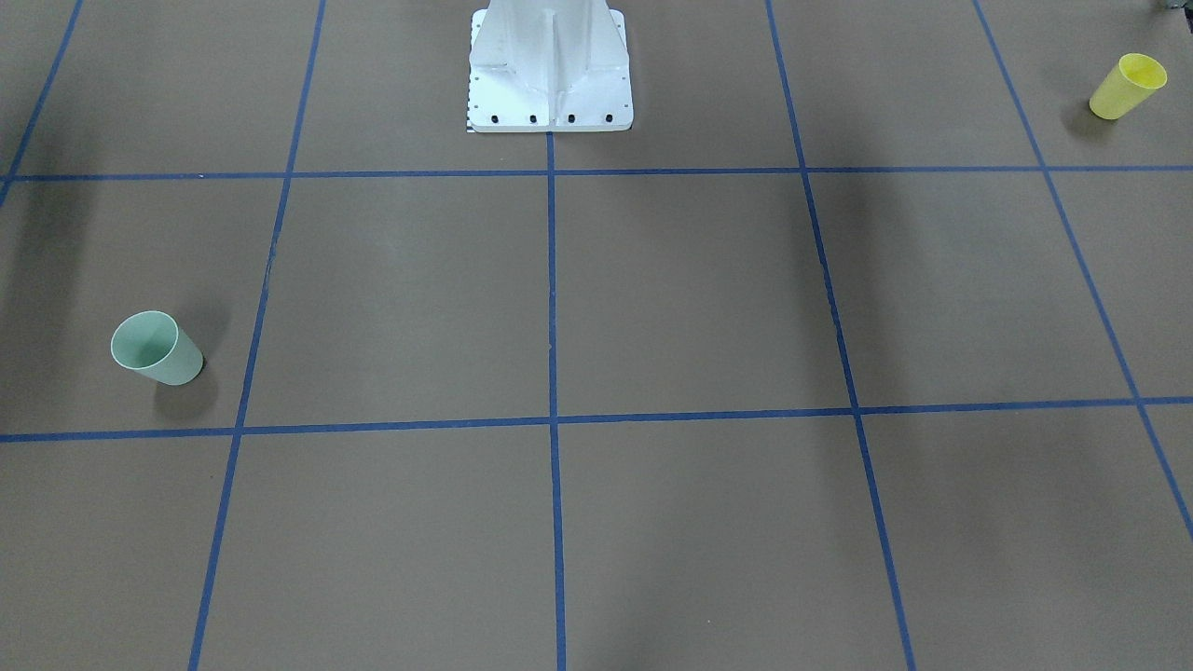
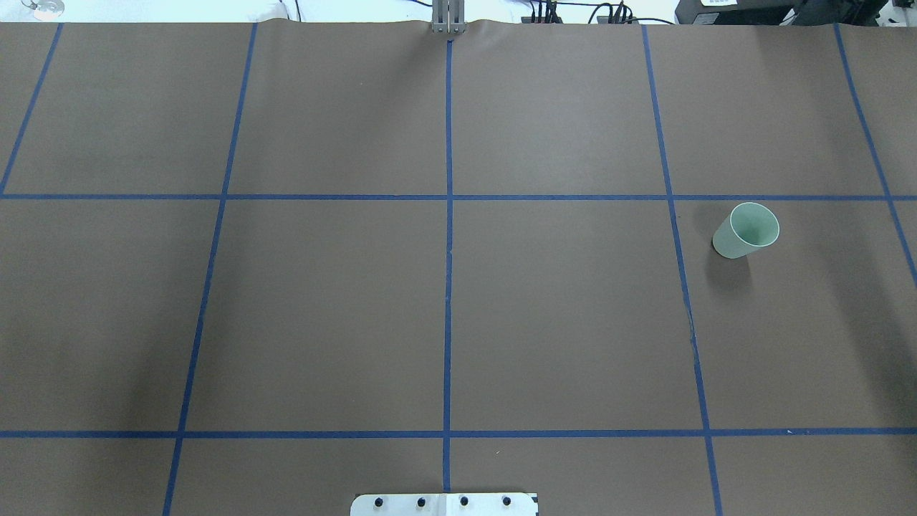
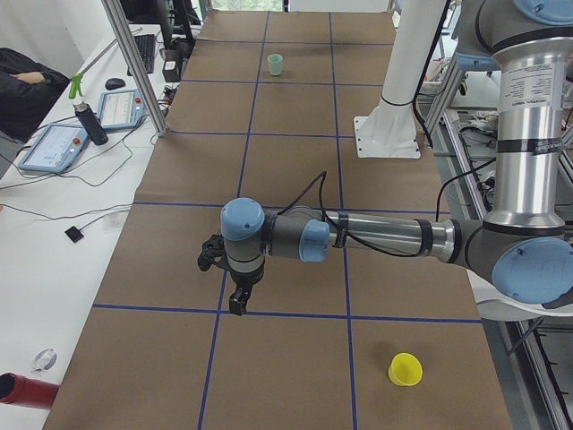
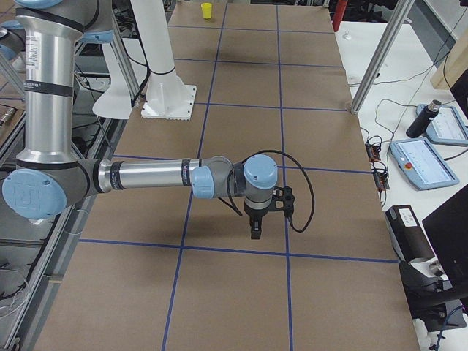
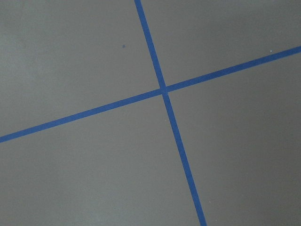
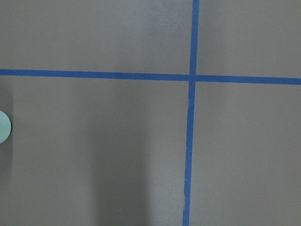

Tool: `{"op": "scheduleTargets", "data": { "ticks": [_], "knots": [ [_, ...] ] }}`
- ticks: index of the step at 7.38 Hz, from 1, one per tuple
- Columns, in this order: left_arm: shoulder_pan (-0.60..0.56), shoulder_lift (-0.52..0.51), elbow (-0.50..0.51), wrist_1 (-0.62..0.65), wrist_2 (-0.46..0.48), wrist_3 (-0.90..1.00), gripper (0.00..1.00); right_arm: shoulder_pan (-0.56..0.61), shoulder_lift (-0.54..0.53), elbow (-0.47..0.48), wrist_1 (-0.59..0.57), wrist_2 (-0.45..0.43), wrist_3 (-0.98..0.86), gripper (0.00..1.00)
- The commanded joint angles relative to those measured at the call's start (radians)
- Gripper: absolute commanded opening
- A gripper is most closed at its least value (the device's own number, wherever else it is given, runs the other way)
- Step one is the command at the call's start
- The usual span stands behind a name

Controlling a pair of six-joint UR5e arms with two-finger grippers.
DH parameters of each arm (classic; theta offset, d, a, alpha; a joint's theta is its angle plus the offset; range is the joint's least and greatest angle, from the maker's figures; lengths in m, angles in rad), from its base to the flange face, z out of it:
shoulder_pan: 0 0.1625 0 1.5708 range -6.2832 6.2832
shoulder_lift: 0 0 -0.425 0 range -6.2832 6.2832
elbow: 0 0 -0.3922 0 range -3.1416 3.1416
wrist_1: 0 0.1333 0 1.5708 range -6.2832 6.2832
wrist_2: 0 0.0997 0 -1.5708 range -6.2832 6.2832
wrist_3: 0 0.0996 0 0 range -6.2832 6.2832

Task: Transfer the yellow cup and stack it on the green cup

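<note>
The yellow cup (image 1: pixel 1128 86) stands mouth up near the table's end on my left side; it also shows in the exterior left view (image 3: pixel 405 369) and, far off, in the exterior right view (image 4: pixel 207 9). The green cup (image 2: pixel 746 230) stands mouth up on my right side (image 1: pixel 157 349), and a sliver of it (image 6: pixel 3 127) shows at the right wrist view's left edge. My left gripper (image 3: pixel 237 305) hangs above a tape crossing, well apart from the yellow cup. My right gripper (image 4: pixel 255 232) hangs above the table. I cannot tell whether either gripper is open or shut.
The brown table (image 2: pixel 322 308) carries a grid of blue tape lines. The white robot pedestal (image 1: pixel 550 70) stands at the robot's side. A side bench with tablets (image 3: pixel 54 143) and a spray bottle (image 3: pixel 85 112) runs along the operators' side, where a person sits.
</note>
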Motion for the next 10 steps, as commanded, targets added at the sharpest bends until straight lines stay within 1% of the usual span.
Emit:
{"op": "scheduleTargets", "data": {
  "ticks": [1,2,3,4,5,6,7,8,10],
  "knots": [
    [0.000,-0.003,-0.011,0.001,0.005,-0.003,1.00,0.000,0.003,0.003,0.002,0.002,-0.002,1.00],
    [0.000,0.000,-0.025,0.001,0.008,-0.004,1.00,0.000,0.003,0.005,0.002,0.002,-0.001,1.00],
    [0.001,0.003,-0.013,0.001,0.015,-0.004,1.00,0.000,0.004,0.007,0.002,0.002,-0.002,1.00],
    [0.000,0.011,-0.058,0.002,0.012,-0.045,1.00,0.000,0.006,0.010,0.002,0.000,-0.001,1.00],
    [0.000,0.007,-0.107,0.004,0.009,-0.170,1.00,0.000,0.006,0.013,0.002,0.000,-0.002,1.00],
    [0.011,-0.003,-0.115,0.010,0.000,-0.428,1.00,0.002,0.001,0.019,0.002,0.002,-0.002,1.00],
    [0.035,0.000,-0.137,-0.031,0.005,-0.668,1.00,0.002,0.000,0.022,0.002,0.000,0.001,1.00],
    [0.072,0.028,-0.164,-0.044,0.043,-0.851,1.00,0.002,-0.005,0.031,0.002,0.003,0.004,1.00],
    [0.177,0.150,-0.270,-0.044,0.254,-1.091,1.00,0.002,-0.040,0.089,0.002,0.003,0.007,1.00]
  ]
}}
